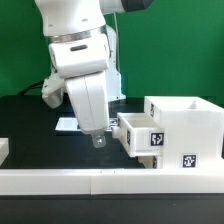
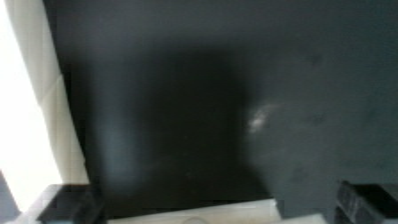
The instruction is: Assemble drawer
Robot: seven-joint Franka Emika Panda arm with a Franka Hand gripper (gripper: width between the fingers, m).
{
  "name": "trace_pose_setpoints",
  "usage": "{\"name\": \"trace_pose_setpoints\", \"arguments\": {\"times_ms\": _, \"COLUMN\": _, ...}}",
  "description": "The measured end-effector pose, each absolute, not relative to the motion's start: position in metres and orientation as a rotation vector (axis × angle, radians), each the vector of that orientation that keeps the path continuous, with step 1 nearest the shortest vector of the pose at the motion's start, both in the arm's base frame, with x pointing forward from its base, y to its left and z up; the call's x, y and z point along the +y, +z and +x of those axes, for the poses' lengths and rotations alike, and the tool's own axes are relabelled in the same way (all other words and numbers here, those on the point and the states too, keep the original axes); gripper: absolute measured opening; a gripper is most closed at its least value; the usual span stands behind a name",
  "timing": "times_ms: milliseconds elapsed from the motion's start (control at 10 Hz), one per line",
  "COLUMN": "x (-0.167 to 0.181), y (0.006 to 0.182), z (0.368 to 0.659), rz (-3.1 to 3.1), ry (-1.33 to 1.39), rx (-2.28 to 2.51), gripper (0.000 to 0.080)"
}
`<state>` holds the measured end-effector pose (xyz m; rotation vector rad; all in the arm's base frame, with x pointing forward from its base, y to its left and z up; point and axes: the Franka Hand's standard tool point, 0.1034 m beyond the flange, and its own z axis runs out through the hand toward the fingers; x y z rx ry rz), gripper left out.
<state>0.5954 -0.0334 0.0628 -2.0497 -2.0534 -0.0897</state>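
Left of exterior view: small white block at desk (image 1: 25,110) edge, part unclear. Along front: long low white rail (image 1: 100,180). Centre: white arm, gripper (image 1: 98,139) low over black desk, just beside tray; jaws open, nothing seen pinched. Right: white plastic drawer (image 1: 175,130), tall boxy shell with open top, tagged tray (image 1: 140,135) partly slid in, sticking out toward gripper. Judged light, stiff, smooth, apt to slip; best pushed at tray front or gripped on thin wall. Shell top and tray interiors not visible enough to judge contents.
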Motion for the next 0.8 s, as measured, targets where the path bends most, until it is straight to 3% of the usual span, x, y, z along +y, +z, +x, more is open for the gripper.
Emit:
{"name": "trace_pose_setpoints", "arguments": {"times_ms": 400, "x": 0.002, "y": 0.067, "z": 0.599, "rz": -2.039, "ry": -0.108, "rx": -2.069, "gripper": 0.0649}}
{"name": "trace_pose_setpoints", "arguments": {"times_ms": 800, "x": 0.004, "y": 0.063, "z": 0.598, "rz": -2.036, "ry": -0.111, "rx": -2.067, "gripper": 0.0649}}
